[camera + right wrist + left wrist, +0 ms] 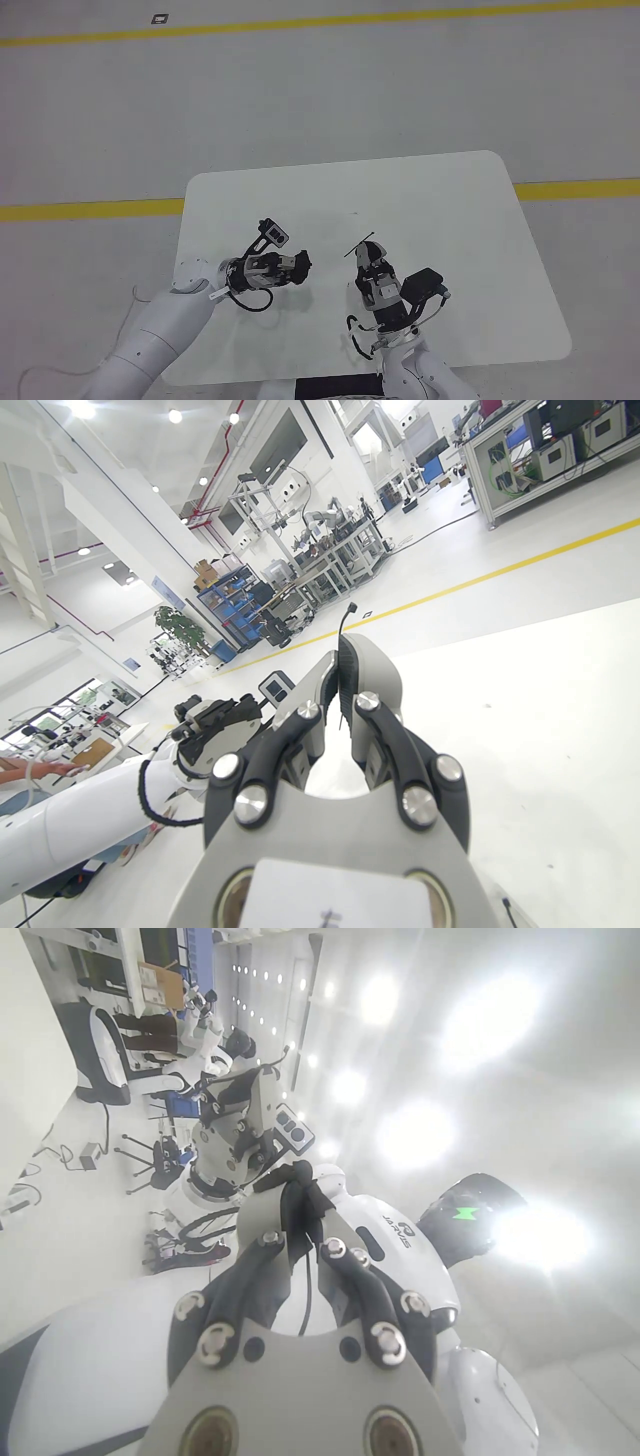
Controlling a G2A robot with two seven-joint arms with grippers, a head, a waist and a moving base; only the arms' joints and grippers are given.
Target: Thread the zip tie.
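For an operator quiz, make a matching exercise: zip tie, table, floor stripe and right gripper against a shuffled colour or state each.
Column one:
1. zip tie
2. table
3. floor stripe
4. right gripper

Column two:
a. yellow
b. shut on the tie
c. black
d. white

Pairs: 1-c, 2-d, 3-a, 4-b.

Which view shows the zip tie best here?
The right wrist view: the zip tie stands pinched in the right claw, head end clear of the fingertips. The top view gives a thin dark line. The left wrist view shows it from farther off.
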